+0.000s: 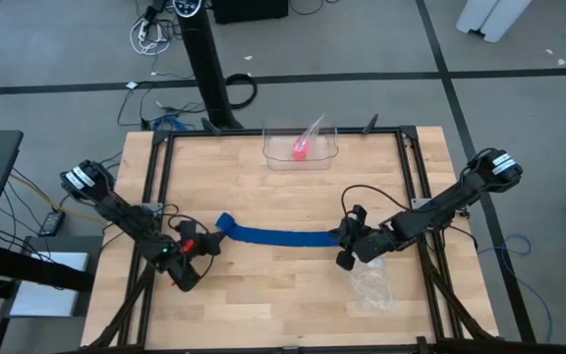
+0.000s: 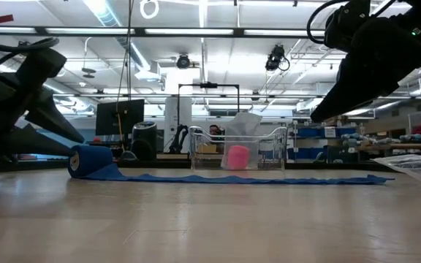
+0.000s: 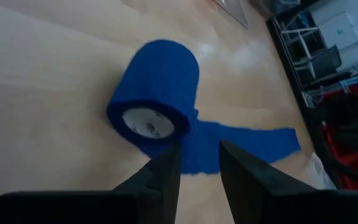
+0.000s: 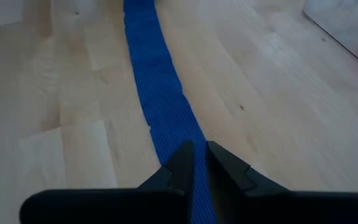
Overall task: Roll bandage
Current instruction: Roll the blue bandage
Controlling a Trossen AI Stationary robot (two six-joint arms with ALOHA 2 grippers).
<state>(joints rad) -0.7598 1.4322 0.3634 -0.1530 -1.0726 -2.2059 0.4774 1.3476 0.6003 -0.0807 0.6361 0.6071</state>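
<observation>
The bandage (image 1: 281, 237) lies across the middle of the wooden tabletop (image 1: 263, 305) as a bright blue strip, running from a small rolled portion at its left end to a flat tail at its right end. In the low view the roll (image 2: 90, 161) sits on the wood with the unrolled band stretching away flat along the surface.

The left hand (image 1: 202, 244) sits just beside the rolled end. Its two dark fingers (image 3: 166, 177) stand apart with a clear gap between them, pointing at the roll's white core, and they clamp nothing.

The right hand (image 1: 346, 242) is at the strip's other end. In its wrist view the fingers (image 4: 182, 163) are pressed nearly together over the blue band, holding nothing between them while the fabric lies flat on the wood below.

At the far edge of the tabletop stands a clear plastic container (image 1: 301, 146) with a small pink roll (image 1: 300, 149) inside. A crumpled clear plastic bag (image 1: 371, 286) lies on the wood near the right hand, toward the near edge
</observation>
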